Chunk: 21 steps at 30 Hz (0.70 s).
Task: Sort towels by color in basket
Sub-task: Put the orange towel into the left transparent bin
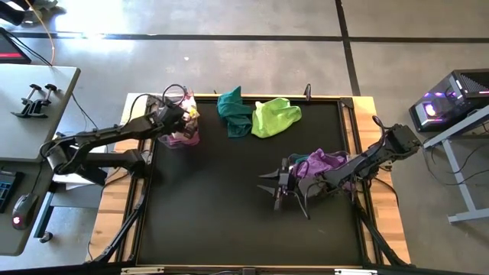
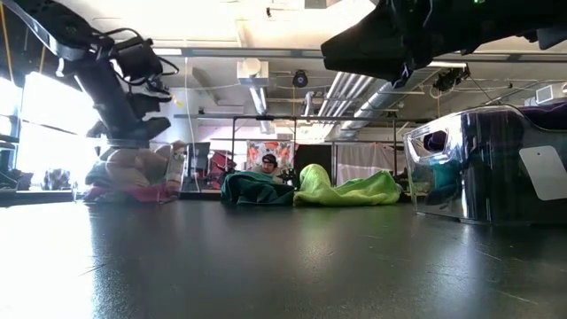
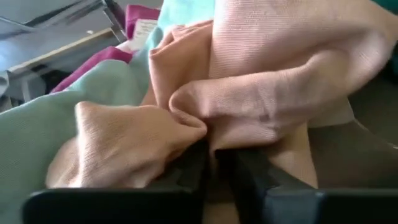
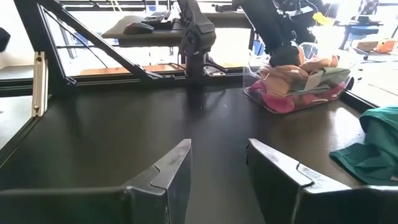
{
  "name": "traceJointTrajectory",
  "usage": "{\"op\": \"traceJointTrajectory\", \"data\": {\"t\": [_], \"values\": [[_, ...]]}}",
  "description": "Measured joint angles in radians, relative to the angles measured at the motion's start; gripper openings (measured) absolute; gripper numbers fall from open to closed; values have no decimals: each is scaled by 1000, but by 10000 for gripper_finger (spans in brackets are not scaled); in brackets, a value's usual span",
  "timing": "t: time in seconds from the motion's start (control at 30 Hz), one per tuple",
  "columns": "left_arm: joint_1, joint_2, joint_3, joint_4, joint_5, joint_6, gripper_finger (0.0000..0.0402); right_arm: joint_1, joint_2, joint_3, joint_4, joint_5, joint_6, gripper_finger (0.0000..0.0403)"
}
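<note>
— Peach cloth first, I'd say. See the left gripper [image 3: 211, 163]? It is down in the clear plastic basket [image 1: 182, 141] at the back left corner of the black table [image 1: 229, 214], fingers nearly together with a fold of the soft peach towel [image 3: 261, 93] bunched right at their tips.

— Has it let go, or is it holding on?

— Hard to call. The fingers stand only a sliver apart and the fold sits in that gap; I cannot tell whether it is pinched or just loosed. A mint towel [image 3: 37, 130] and a magenta towel [image 3: 93, 62] lie pressed against the peach one in that basket.

— So what would you want from it?

— If it is dropping the peach one, open wide before lifting, and rise straight up so the cloth does not snag a fingertip and drag out over the rim. Ribbed fabric like that clings.

— And the other arm?

— The right gripper [image 4: 217, 165] hangs partly open over bare table, empty, well to the right of the basket. A second clear basket [image 2: 478, 168] beside that arm holds a crumpled purple towel [image 1: 325, 162]. Between the two baskets, along the back edge, a dark teal towel [image 1: 233, 113] and a lime green towel [image 1: 275, 117] lie touching each other, not yet sorted.

— The teal next, then?

— Probably; it lies nearer the left basket.
</note>
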Motion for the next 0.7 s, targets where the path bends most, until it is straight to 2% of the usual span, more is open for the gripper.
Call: {"op": "traceJointTrajectory", "data": {"t": [0.2, 0.33, 0.57, 0.7], "values": [[0, -43, 138, -198, 28, -33, 124, 0, 0, 0, -3, 0, 0, 149], [-2, -53, 228, -268, 31, -60, 148, 0, 0, 0, -4, 0, 0, 149], [-2, -46, 248, -207, 66, -64, 143, 0, 0, 0, -5, 0, 1, 149], [-3, -31, 246, -206, 41, -63, 132, -4, 0, 0, -4, 0, 1, 149]]}}
